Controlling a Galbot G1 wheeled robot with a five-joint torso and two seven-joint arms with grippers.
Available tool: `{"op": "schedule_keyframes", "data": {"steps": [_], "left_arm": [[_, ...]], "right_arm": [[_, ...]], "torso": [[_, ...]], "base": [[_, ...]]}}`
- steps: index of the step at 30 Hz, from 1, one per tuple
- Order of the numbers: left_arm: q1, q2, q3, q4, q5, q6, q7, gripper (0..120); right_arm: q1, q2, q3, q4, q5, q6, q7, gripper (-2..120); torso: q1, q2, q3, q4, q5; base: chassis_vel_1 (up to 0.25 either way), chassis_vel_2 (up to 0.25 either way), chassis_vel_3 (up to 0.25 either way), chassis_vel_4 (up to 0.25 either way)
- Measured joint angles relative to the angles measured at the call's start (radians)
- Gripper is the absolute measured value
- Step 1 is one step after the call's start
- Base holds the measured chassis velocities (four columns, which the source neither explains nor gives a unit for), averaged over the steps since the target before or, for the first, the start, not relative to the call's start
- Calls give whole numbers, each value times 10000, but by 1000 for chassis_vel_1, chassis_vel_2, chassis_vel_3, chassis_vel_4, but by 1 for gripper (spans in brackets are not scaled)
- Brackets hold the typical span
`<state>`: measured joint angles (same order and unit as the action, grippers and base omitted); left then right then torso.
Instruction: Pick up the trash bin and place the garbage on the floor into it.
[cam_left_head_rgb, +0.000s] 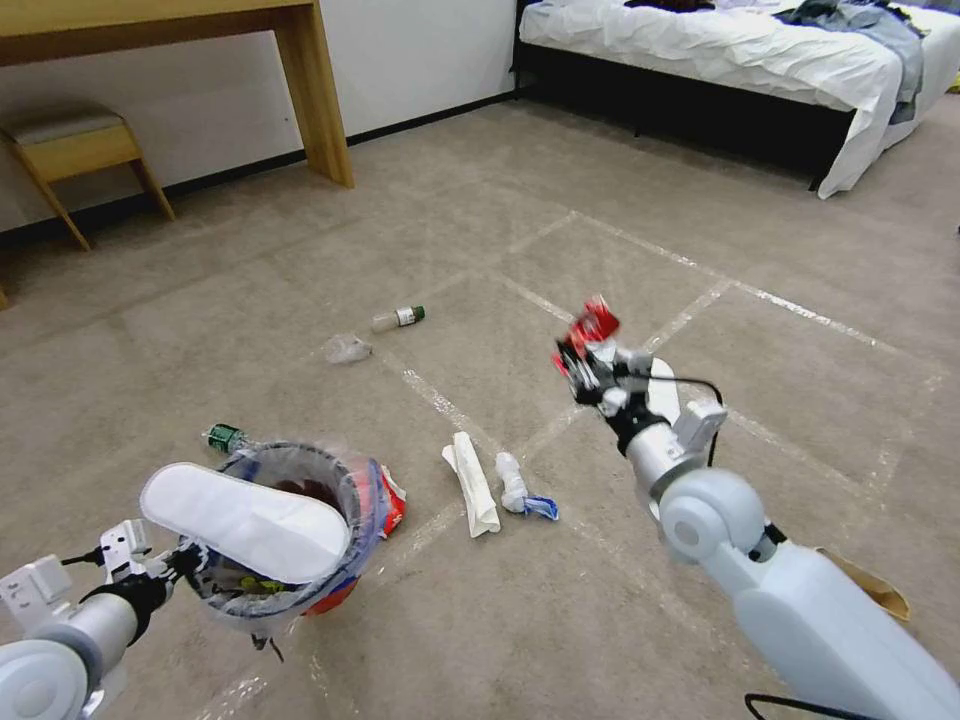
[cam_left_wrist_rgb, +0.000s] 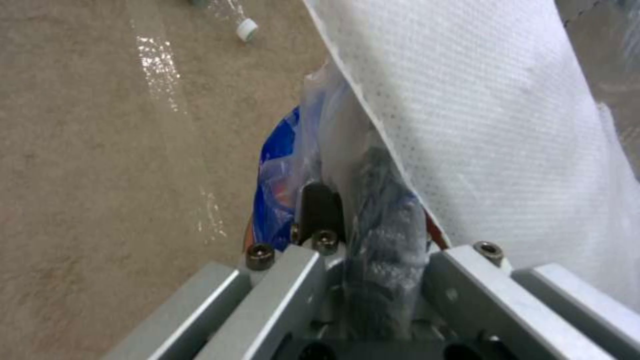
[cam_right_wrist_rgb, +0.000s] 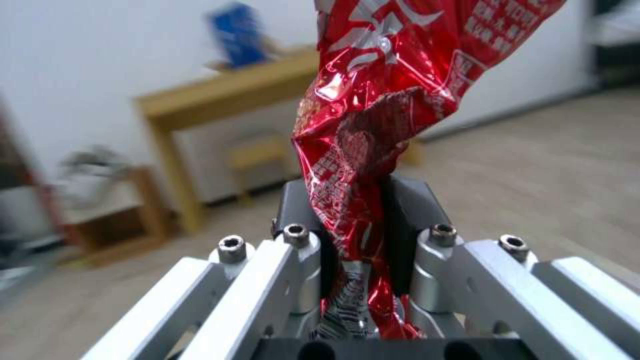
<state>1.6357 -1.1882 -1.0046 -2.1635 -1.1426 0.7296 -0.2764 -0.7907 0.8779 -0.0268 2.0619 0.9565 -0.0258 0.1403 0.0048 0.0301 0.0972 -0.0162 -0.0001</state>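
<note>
Red, crinkled foil is what the right gripper (cam_left_head_rgb: 583, 352) is holding: a shiny red wrapper (cam_right_wrist_rgb: 373, 125) with white print, and the jaws are closing narrowly on its twisted lower end, as the right wrist view shows. In the head view this gripper is hanging in the air, well above the carpet (cam_left_head_rgb: 250, 280) and well apart from the trash bin (cam_left_head_rgb: 370, 520).

The left gripper (cam_left_wrist_rgb: 363, 220) is gripping the rim of the trash bin, with the jaws pinching the thin clear bag (cam_left_wrist_rgb: 313, 145) printed with blue together with the dark plastic edge. The bin is tilting, its mouth turned toward the head camera. A white quilted sheet (cam_left_head_rgb: 245, 520), soft and dotted in texture, is lying across the opening and is covering a big part of it.

I judge that the step in hand is carrying one piece of garbage to the bin. The next move is asking for bringing wrapper and bin mouth together, over the part of the opening that is not covered, because the light foil could slide off the sheet.

More garbage is waiting on the floor: a folded white paper (cam_left_head_rgb: 473, 483), a rolled tissue (cam_left_head_rgb: 513, 482), a small clear bottle (cam_left_head_rgb: 397, 318) with green cap, a crumpled clear plastic (cam_left_head_rgb: 345, 349), and a green-labelled bottle (cam_left_head_rgb: 226, 437) just beside the bin.
</note>
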Motion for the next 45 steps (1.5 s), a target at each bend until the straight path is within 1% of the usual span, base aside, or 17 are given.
{"op": "schedule_keyframes", "data": {"steps": [2, 3, 5, 6, 8, 13, 14, 15, 17, 20, 24, 26, 32, 34, 35, 38, 45], "left_arm": [[1, 0, 13, -36, 0, 9, 2, 1], [1, 0, 13, -36, 0, 9, 2, 1], [1, 3, 22, -71, -1, 14, 3, 1], [1, 3, 22, -71, -1, 14, 3, 1], [0, 4, 38, -112, -1, 15, 4, 1], [12, 30, 40, -121, -2, 20, 7, 1], [13, 60, 38, -122, -5, 20, 12, 1], [13, 60, 38, -122, -5, 20, 12, 1], [14, 132, 20, -95, -23, 19, 18, 1], [-5, 194, 15, -24, -35, 20, 23, 1], [-57, 245, 17, 50, -46, 20, 26, 1], [-102, 278, 35, 117, -54, 20, 28, 1], [-132, 325, 41, 162, -75, 20, 30, 1], [-141, 349, 39, 169, -108, 20, 30, 1], [-141, 349, 39, 169, -108, 20, 30, 1], [-149, 362, 31, 182, -120, 20, 30, 1], [-183, 350, 19, 217, -122, 20, 30, 1]], "right_arm": [[1225, -81, -1036, 524, 709, -283, 182, 13], [1225, -81, -1036, 524, 709, -283, 182, 13], [2304, 43, -2223, 853, 1543, -721, 725, 13], [2304, 43, -2223, 853, 1543, -721, 725, 13], [3185, 314, -3266, 971, 2158, -1038, 1260, 13], [4076, 711, -4200, 984, 2719, -1575, 1893, 13], [4400, 843, -4420, 943, 2915, -1929, 2190, 13], [4400, 843, -4420, 943, 2915, -1929, 2190, 13], [5054, 1036, -4831, 835, 3278, -2615, 2668, 13], [5569, 1182, -5253, 758, 3527, -3032, 2984, 13], [5975, 1417, -5699, 688, 3857, -3640, 3497, 13], [6278, 1777, -6126, 561, 4202, -4236, 4077, 13], [6558, 2356, -6587, 402, 4644, -5140, 4739, 13], [6672, 2783, -6817, 302, 5038, -5670, 5267, 13], [6672, 2783, -6817, 302, 5038, -5670, 5267, 13], [6774, 3357, -7258, 163, 5378, -6158, 6030, 13], [6759, 3739, -7695, 228, 5781, -6334, 6447, 13]], "torso": [[0, 0, 0, 2, 0], [0, 0, 0, 2, 0], [0, 0, 1, 2, 1], [0, 0, 1, 2, 1], [0, 0, 0, 2, 0], [0, 0, 0, 3, -1], [0, 0, 1, 3, 0], [0, 0, 1, 3, 0], [1, 0, 0, 2, 0], [0, 0, 0, 3, 0], [0, -1, -1, 2, -1], [0, 0, 0, 2, 0], [0, 0, -1, 2, -1], [0, 0, -1, 2, -1], [0, 0, -1, 2, -1], [0, 0, -1, 3, -1], [0, 0, -1, 1, 0]], "base": [[0, 0, 0, 0], [0, 0, 0, 0], [0, 0, 0, 0], [0, 0, 0, 0], [0, 0, 0, 0], [0, 0, 0, 0], [0, 0, 0, 0], [0, 0, 0, 0], [0, 0, 0, 0], [0, 0, 0, 0], [0, 0, 0, 0], [0, 0, 0, 0], [0, 0, 0, 0], [0, 0, 0, 0], [0, 0, 0, 0], [0, 0, 0, 0], [0, 0, 0, 0]]}}
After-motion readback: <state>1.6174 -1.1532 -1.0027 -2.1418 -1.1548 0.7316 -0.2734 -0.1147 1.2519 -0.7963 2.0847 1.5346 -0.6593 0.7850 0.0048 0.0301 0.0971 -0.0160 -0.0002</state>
